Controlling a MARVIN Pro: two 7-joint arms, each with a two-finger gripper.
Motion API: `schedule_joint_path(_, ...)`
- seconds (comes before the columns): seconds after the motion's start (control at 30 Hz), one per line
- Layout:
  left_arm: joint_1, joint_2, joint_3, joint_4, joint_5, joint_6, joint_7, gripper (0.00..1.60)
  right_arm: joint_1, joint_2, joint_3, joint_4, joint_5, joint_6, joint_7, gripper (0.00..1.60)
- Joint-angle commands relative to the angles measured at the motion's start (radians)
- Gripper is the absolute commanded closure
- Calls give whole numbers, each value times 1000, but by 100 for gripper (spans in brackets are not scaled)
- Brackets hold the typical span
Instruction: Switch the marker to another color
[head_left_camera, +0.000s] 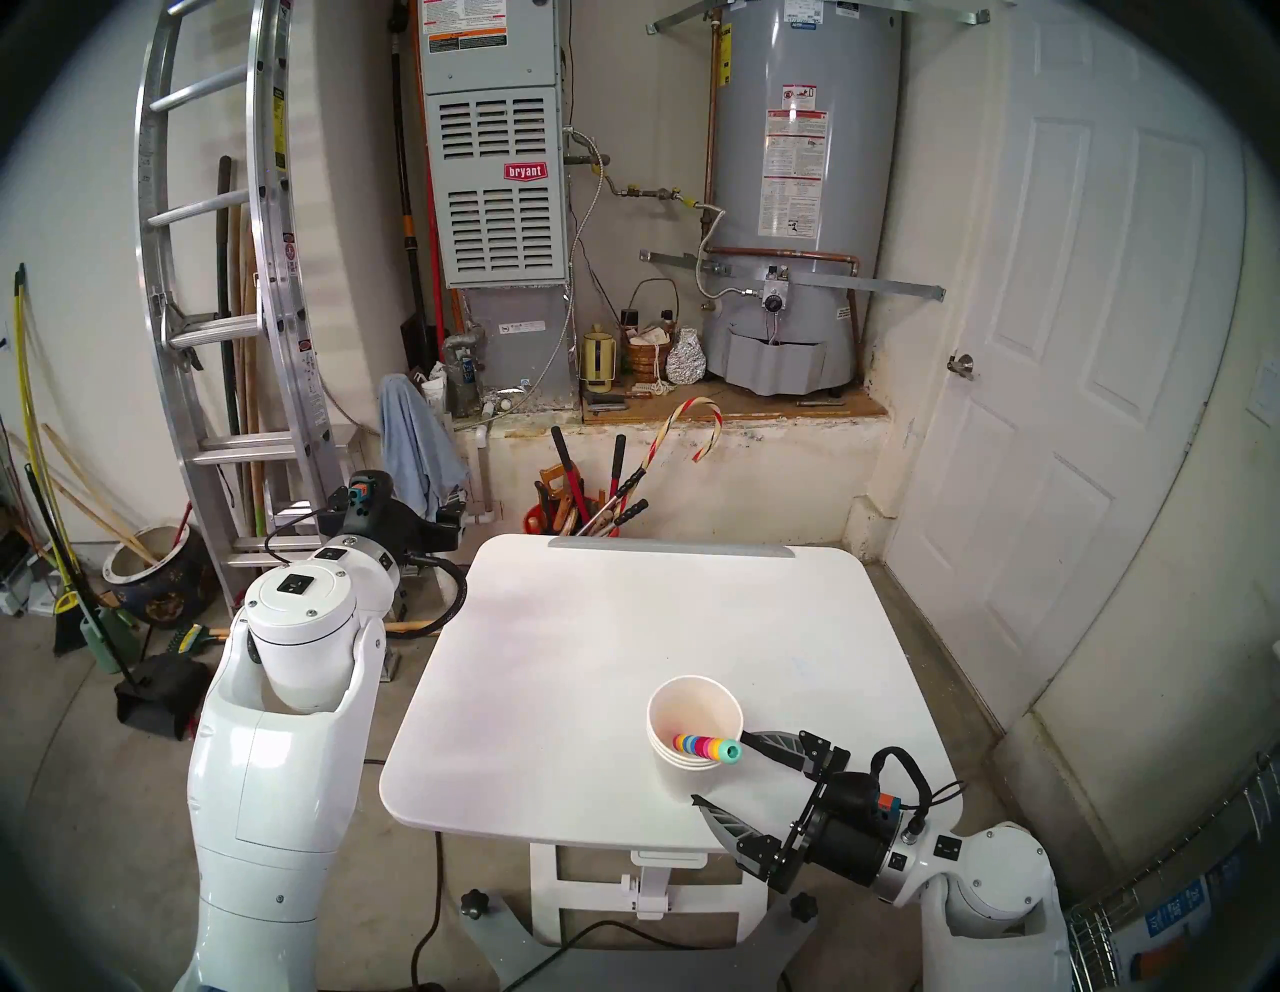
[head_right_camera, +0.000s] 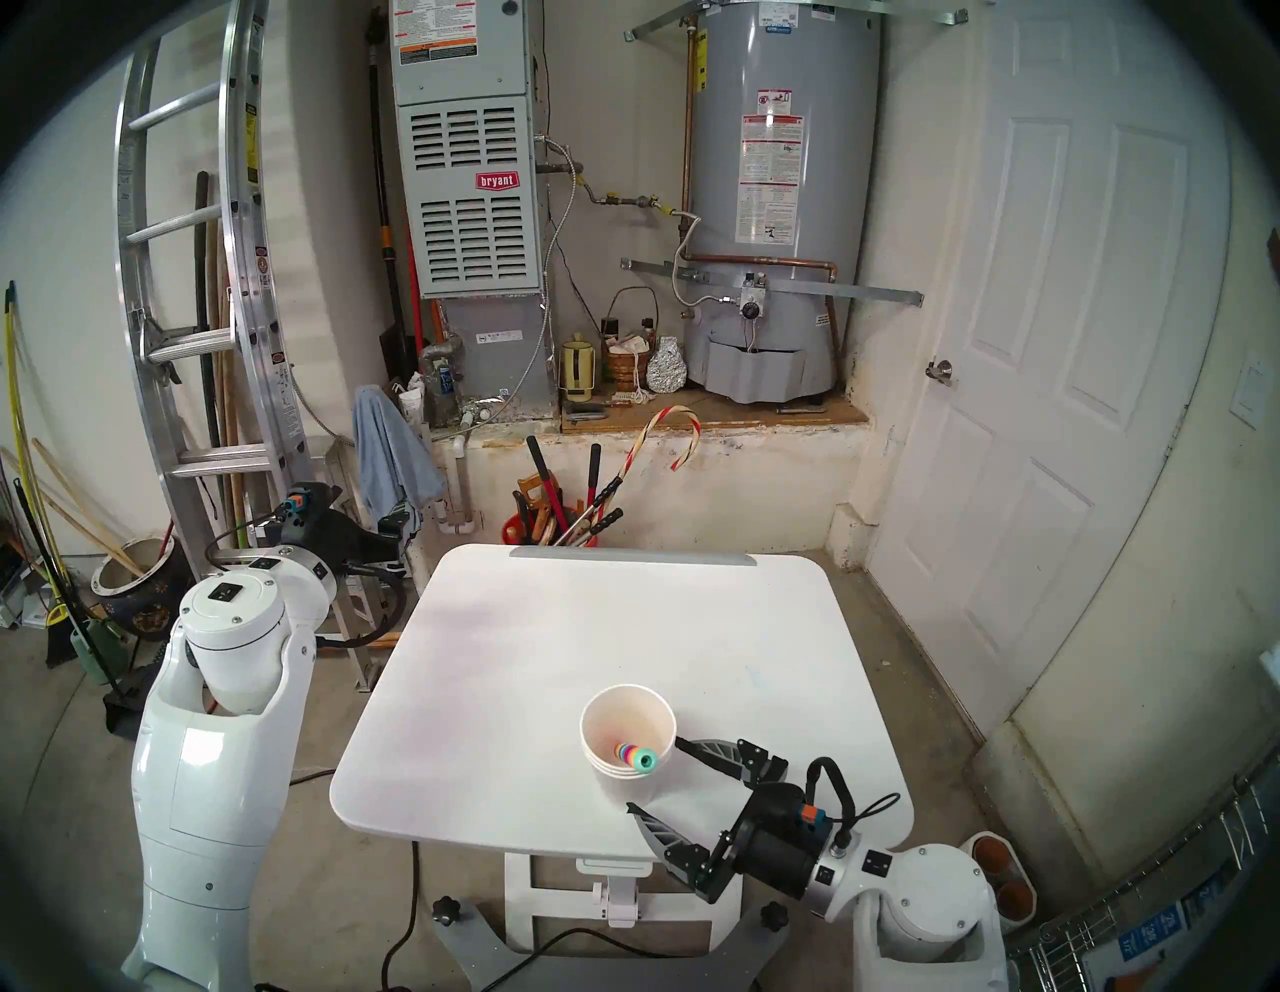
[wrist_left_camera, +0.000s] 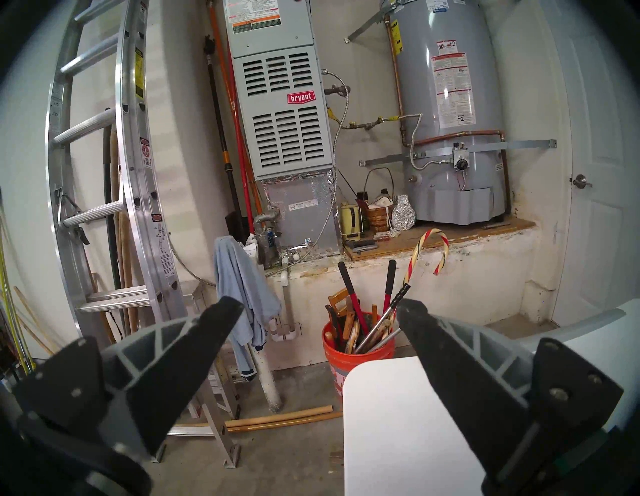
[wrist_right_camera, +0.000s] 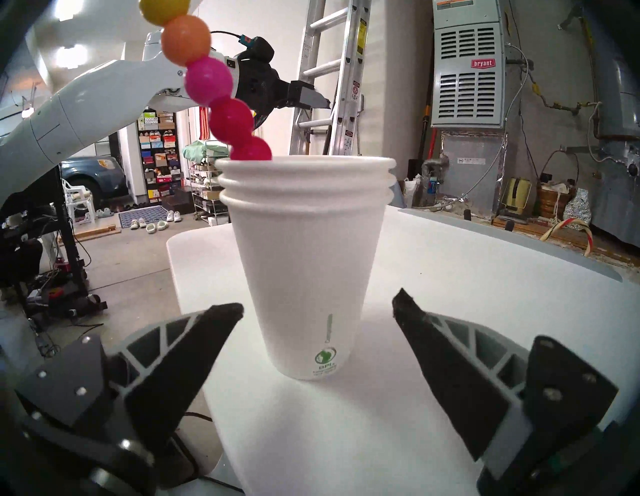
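- Marker (head_left_camera: 707, 747) leans in stacked paper cups (head_left_camera: 695, 734), top exposed for grabbing.
- Right gripper (head_left_camera: 720, 769) spread wide, empty, flanking cups.
- Left gripper (wrist_left_camera: 318, 308) wide, empty, parked off-table.

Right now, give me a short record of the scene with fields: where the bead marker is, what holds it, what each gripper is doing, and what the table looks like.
marker: slim stick of coloured bead segments, leaning inside the cup, teal end poking over the rim
holder: stack of white paper cups, upright on the table
table: white square tabletop
right gripper: open, level, fingers either side of the cups, not touching
left gripper: open, empty, off the table's left side
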Motion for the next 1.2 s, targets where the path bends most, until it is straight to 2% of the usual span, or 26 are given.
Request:
schedule_joint_path(0.0, -15, 3, 0, -19, 6, 3, 5, 0, 64, 2, -28, 17, -6, 3, -2, 0)
schedule_joint_path(0.6, -6, 7, -21, -17, 8, 11, 3, 0, 162, 11, -73, 124, -44, -12, -22, 0)
schedule_joint_path(1.17, -13, 9, -25, -7, 10, 15, 1, 0, 202, 6, -89, 185, -62, -38, -56, 0)
